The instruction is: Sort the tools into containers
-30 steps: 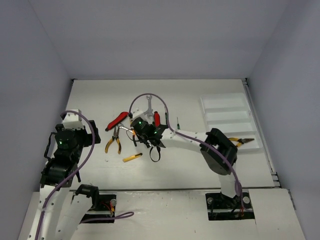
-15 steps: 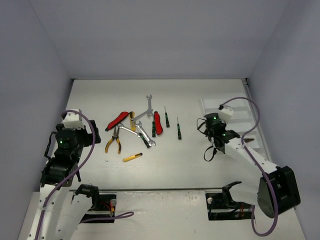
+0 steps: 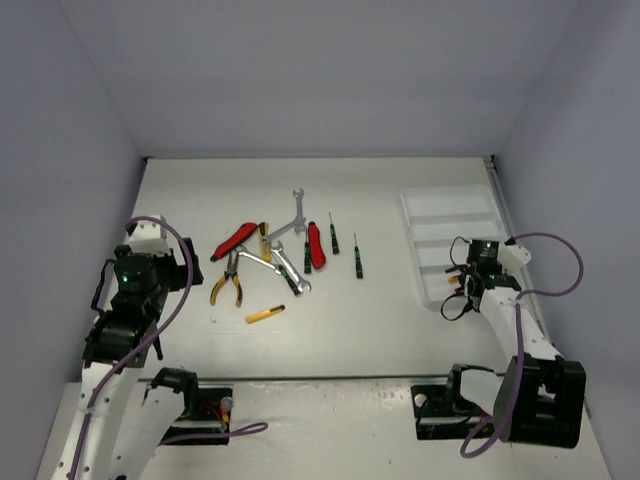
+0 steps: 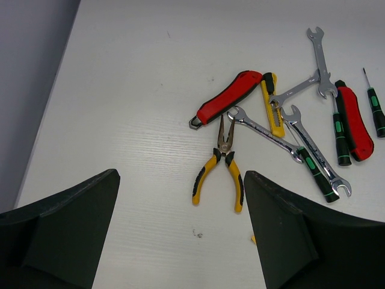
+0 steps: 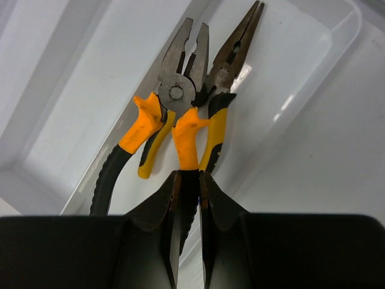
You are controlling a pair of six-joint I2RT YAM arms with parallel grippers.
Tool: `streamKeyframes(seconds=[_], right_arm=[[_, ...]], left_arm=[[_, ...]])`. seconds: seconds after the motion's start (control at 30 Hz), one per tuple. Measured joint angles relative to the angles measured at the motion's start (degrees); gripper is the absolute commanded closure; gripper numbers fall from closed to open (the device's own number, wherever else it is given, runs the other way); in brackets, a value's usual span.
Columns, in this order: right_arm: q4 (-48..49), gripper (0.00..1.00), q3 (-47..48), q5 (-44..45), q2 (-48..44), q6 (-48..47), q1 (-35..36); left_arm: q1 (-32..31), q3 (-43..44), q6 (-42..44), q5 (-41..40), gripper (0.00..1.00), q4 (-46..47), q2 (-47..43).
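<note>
White counter (image 3: 190, 190): at left, the left gripper (image 4: 180, 180) hangs released above scattered tools (image 3: 272, 255). At right, the right gripper (image 5: 188, 180) is clenched on orange-handled pliers (image 5: 175, 93) in the nearest compartment of the white tray (image 3: 450, 212), beside yellow-handled pliers (image 5: 227, 72).
</note>
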Motion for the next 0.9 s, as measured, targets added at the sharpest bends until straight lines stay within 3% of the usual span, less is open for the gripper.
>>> streamKeyframes(seconds=[0.47,0.67,0.8,0.9], right_arm=[[2.87,0.95,-3.11,-5.83,3.73,6.15,1.7],[3.98,0.78,-3.61,-5.63,5.54,9.08,6.4],[4.62,0.58,-3.61,-5.7,5.73,10.35,8.37],[4.69,0.53,-3.61,-5.78,4.91,10.39,8.39]], left_arm=[[0.0,0.0,0.0,0.0,0.18,0.0,0.26],[0.0,0.0,0.0,0.0,0.18,0.0,0.26],[0.0,0.0,-0.02,0.0,0.18,0.0,0.29],[0.0,0.0,-0.38,0.19,0.18,-0.05,0.65]])
